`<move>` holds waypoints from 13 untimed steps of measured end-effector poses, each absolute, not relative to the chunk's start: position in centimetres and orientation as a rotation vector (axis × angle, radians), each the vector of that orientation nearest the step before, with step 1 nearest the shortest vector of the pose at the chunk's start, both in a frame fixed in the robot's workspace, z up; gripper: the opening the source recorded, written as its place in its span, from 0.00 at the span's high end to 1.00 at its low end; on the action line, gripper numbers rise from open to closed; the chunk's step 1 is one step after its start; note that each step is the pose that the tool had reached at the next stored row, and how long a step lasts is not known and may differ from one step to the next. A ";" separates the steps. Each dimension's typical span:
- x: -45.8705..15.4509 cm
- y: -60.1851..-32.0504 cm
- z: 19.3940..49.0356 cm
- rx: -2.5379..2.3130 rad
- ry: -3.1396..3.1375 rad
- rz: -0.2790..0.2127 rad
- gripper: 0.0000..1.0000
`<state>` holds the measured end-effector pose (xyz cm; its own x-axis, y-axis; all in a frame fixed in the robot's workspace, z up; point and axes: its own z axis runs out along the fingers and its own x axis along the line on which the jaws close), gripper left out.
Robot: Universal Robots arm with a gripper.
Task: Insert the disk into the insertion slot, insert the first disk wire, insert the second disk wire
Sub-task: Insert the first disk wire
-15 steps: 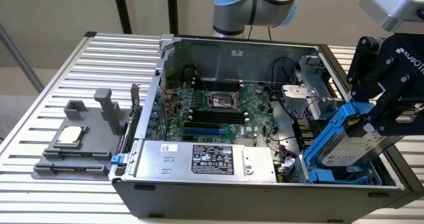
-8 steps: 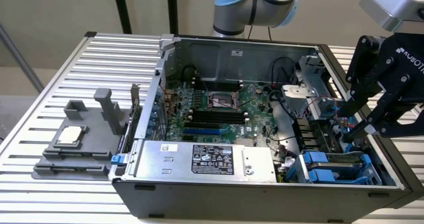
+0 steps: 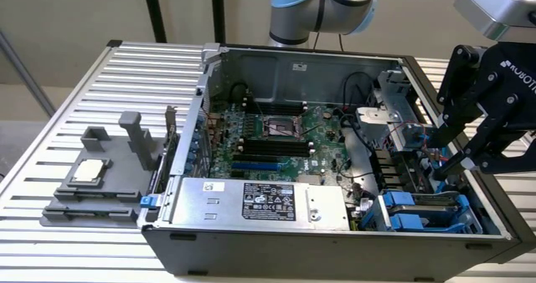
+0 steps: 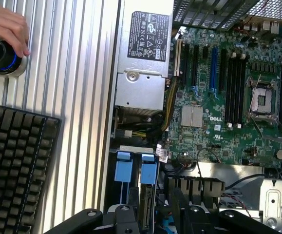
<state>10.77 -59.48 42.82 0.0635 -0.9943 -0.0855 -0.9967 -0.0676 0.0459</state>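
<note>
Ribbed grey-blue plastic insertion slot (image 3: 427, 213) with glossy bright blue tabs sits lower right in the exterior view, inside the open dark metal tower case (image 3: 335, 248). Black jointed gripper (image 3: 442, 157) hangs close above it at the frame's right, fingers partly open, holding nothing.

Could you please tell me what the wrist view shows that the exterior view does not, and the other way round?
The wrist view adds a person's hand on a black knob with a blue ring, and a black keyboard. The exterior view adds a grey stand carrying a chip beside the case, and the arm's blue-capped joints behind it. Shared: the power-supply box with its black label, the green motherboard, and the insertion slot with its blue tabs.
</note>
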 end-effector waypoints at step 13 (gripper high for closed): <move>12.3 -59.5 42.5 -2.273 2.128 0.147 0.60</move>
<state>12.34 -59.47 42.48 0.0639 -0.9943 -0.0857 -0.9966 -0.0680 0.0466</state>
